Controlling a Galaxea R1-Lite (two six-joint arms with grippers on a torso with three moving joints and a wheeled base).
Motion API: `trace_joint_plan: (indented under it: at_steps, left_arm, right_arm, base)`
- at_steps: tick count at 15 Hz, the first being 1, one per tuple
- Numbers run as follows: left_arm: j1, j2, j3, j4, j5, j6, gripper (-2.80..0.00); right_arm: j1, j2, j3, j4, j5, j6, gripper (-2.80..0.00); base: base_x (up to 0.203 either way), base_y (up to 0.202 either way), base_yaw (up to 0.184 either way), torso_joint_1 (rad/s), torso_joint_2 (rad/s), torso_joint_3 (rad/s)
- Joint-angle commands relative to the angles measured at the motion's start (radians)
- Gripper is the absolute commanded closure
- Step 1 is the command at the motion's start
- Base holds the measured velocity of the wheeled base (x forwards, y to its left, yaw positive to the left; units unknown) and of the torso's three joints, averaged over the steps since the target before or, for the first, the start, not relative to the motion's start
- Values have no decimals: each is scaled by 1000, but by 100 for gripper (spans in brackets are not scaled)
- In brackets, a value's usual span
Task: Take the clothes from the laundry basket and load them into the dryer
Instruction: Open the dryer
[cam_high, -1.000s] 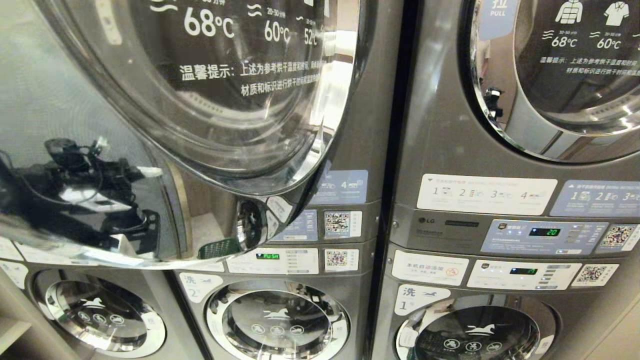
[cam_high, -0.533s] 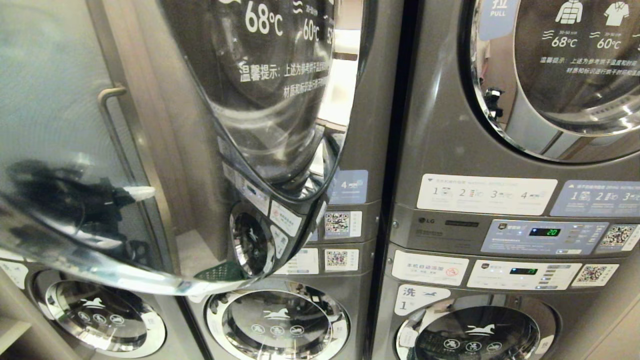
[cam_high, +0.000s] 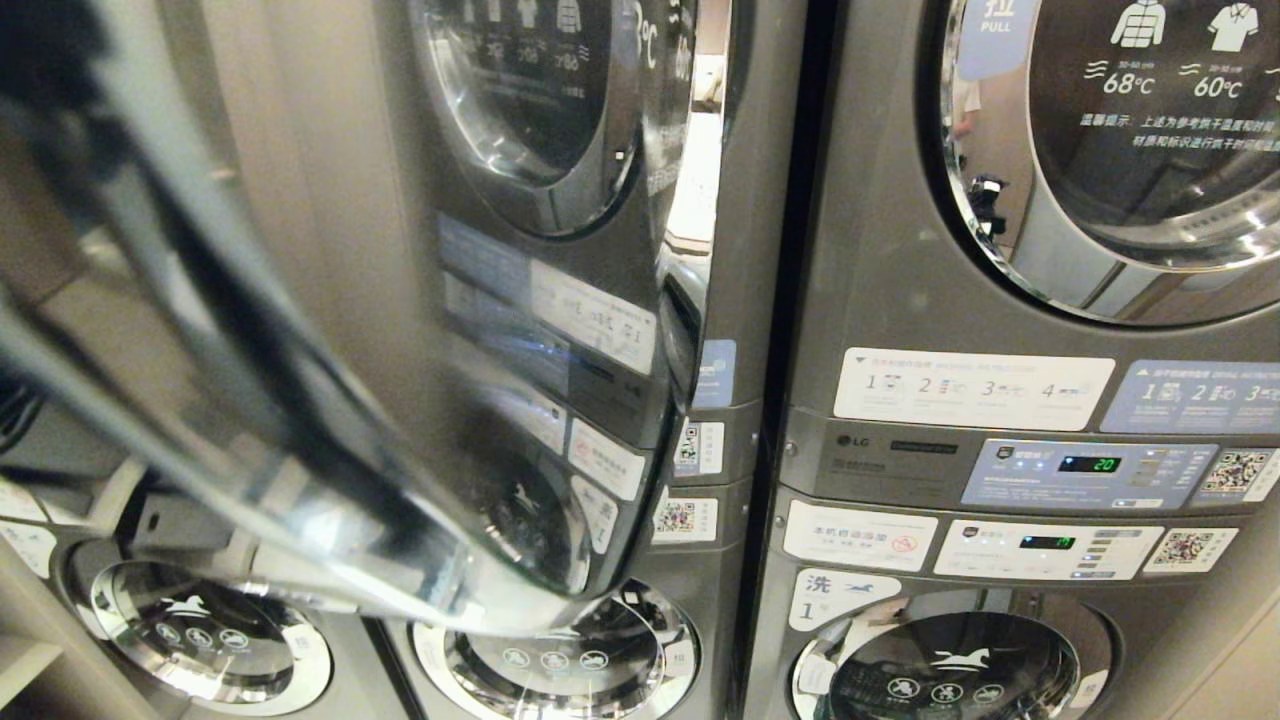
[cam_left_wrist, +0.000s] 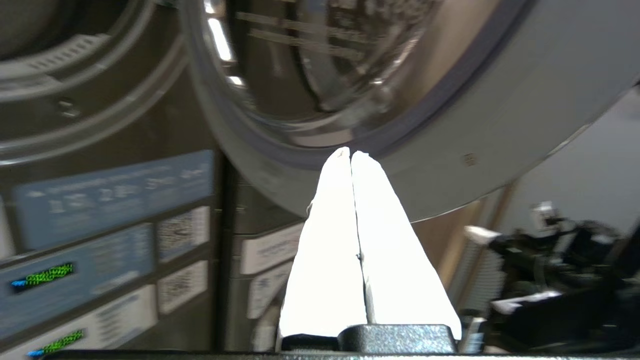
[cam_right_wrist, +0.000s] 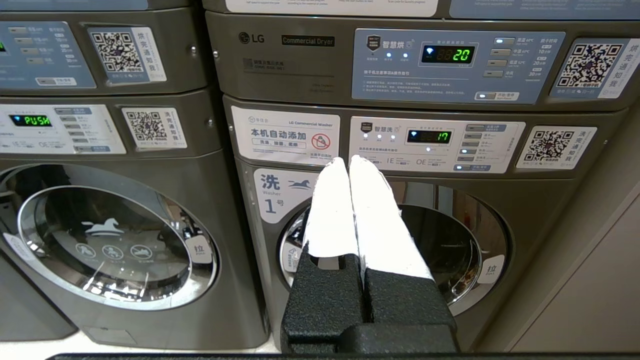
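The dryer door (cam_high: 330, 400) stood swung out across my left, its rim (cam_left_wrist: 450, 165) touching my left gripper (cam_left_wrist: 350, 156), pads pressed together, empty. My right gripper (cam_right_wrist: 349, 161) hung clamped, empty, facing washer 1 (cam_right_wrist: 400, 240); I saw no clothes.

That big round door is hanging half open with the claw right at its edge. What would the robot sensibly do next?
Probably keep pushing the dryer door wider. The left claw, shut, sits at the door's rim, and the door juts out across the machine front. No clothes or basket are in view, so clearing the opening seems to come first.
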Motion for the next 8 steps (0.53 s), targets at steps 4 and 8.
trace_joint_plan:
  at_steps: [4, 8]
  left_arm:
    - [3, -18, 5, 4, 303, 179, 0]
    - [-20, -206, -5, 244, 574, 300, 0]
  right_arm:
    - [0, 0, 0, 0, 0, 1, 0]
    - [0, 0, 0, 0, 0, -1, 0]
  base:
    - [0, 0, 0, 0, 0, 0]
    - [0, 0, 0, 0, 0, 0]
